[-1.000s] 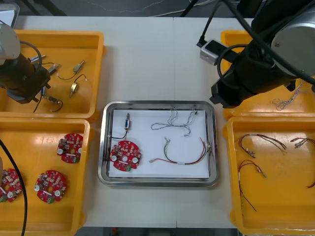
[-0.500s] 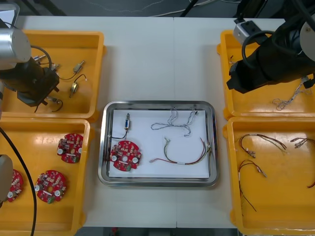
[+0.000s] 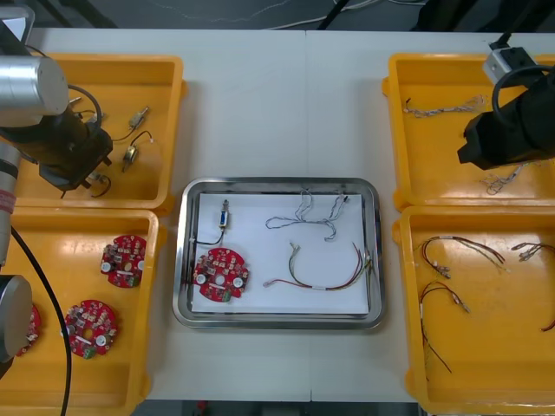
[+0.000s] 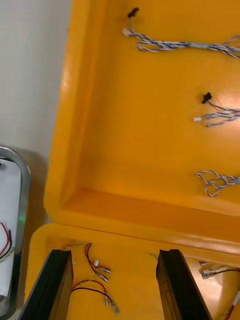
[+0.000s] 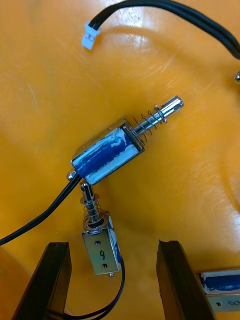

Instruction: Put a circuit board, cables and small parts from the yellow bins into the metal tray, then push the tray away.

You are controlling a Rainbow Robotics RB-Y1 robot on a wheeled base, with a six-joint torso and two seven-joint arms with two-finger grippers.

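The left gripper (image 5: 114, 285) is down low over the far yellow plastic bin on the left (image 3: 147, 87), black fingers (image 5: 52, 280) spread wide and gripping nothing. A small blue-wrapped metal part with a spring (image 5: 102, 247) lies on the bin floor between the fingertips, and a second small metal part (image 5: 112, 150) lies just beyond it.

The right gripper (image 4: 115, 287) is wide open and empty too, above the far right yellow bin (image 4: 125, 125).

The shiny rectangular metal tray (image 3: 277, 184) sits mid-table between the bins. On its white inside lie a round red circuit board (image 3: 222, 274), a small metal part on a black cable (image 3: 225, 215), a twisted blue and white cable (image 3: 308, 212) and a red and yellow cable (image 3: 329, 276).
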